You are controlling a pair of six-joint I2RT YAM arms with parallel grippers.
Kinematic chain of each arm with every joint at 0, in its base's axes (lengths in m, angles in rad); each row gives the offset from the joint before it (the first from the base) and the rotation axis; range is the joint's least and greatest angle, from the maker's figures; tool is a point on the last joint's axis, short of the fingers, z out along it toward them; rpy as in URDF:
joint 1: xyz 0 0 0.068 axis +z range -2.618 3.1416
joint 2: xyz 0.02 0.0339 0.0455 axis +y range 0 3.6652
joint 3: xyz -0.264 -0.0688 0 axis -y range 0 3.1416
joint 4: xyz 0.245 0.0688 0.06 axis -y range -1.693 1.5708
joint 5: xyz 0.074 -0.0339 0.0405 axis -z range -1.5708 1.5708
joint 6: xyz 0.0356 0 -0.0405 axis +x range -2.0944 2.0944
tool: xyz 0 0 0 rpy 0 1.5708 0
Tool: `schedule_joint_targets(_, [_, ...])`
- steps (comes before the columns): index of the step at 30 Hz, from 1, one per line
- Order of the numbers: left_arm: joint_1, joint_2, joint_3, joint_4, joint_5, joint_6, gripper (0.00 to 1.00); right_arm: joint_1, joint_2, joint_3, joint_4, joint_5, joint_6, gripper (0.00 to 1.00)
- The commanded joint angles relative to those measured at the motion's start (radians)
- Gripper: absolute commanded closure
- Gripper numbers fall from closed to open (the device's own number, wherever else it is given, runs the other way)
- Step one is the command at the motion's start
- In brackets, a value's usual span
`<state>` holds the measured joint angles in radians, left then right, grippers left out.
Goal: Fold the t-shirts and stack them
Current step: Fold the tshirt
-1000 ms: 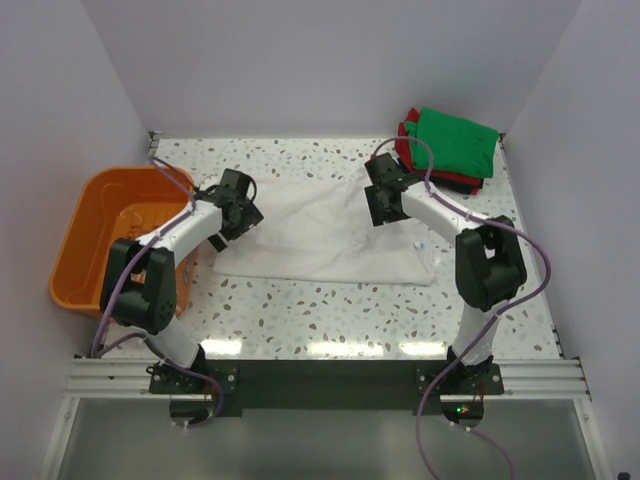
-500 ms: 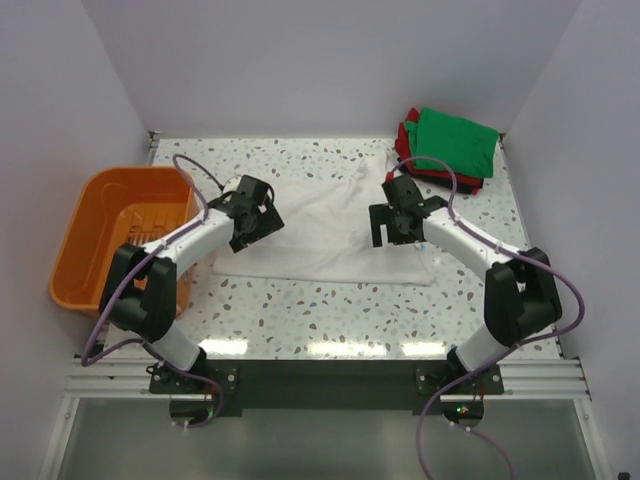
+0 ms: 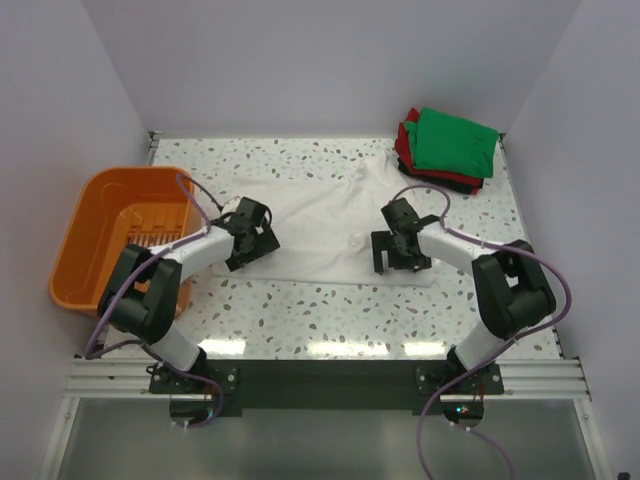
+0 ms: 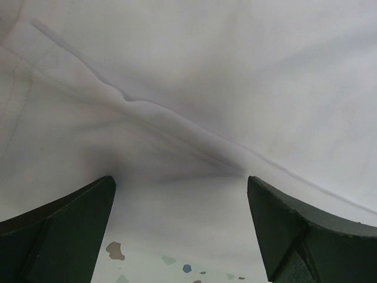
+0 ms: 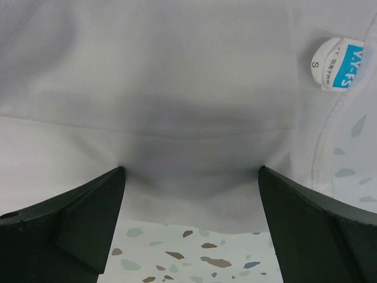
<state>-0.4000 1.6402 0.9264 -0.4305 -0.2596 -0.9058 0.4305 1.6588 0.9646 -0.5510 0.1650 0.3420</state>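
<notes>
From where I stand the job looks partly done. In the far right corner of the table a folded pile is already stacked: a green shirt on top, a red one under it and a dark one at the bottom. The off-white t-shirt lies in the middle of the table, laid out wide and flat with some creases, so I judge its folding only begun; it has yet to be folded small and set on the pile. The orange basket stands at the left edge.

Both arms reach down onto the near edge of that shirt. The left hand has its fingers spread wide, holding nothing, low over the cloth's near hem. The right hand is released just as wide, by the collar end where the light-blue neck label shows. Whether the fingertips press the cloth I cannot tell.
</notes>
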Motion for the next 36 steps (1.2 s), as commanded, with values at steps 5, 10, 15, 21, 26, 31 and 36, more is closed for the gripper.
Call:
schedule_joint_targets(5, [-0.046, -0.124, -0.207, 0.0, 0.034, -0.084, 0.0, -0.004, -0.128, -0.19, -0.072, 0.021, 0.124, 0.01])
schedule_joint_targets(10, [-0.121, -0.262, -0.323, 0.004, 0.053, -0.155, 0.0, -0.007, -0.264, -0.27, -0.141, 0.034, 0.236, 0.01])
schedule_joint_targets(15, [-0.186, -0.361, -0.402, -0.024, 0.052, -0.225, 0.0, -0.01, -0.364, -0.302, -0.193, 0.033, 0.344, 0.01])
schedule_joint_targets(21, [-0.24, -0.425, -0.439, -0.06, 0.051, -0.283, 0.0, -0.01, -0.447, -0.359, -0.234, 0.051, 0.37, 0.01])
schedule_joint_targets(26, [-0.243, -0.494, -0.327, -0.207, -0.042, -0.269, 0.0, -0.009, -0.514, -0.29, -0.268, 0.065, 0.333, 0.01])
schedule_joint_targets(31, [-0.238, -0.487, -0.141, -0.301, -0.183, -0.217, 0.0, -0.01, -0.561, -0.092, -0.303, 0.119, 0.215, 0.01])
schedule_joint_targets(36, [-0.124, -0.314, 0.106, -0.3, -0.219, -0.079, 0.0, -0.01, -0.496, 0.049, -0.276, 0.117, 0.157, 0.01])
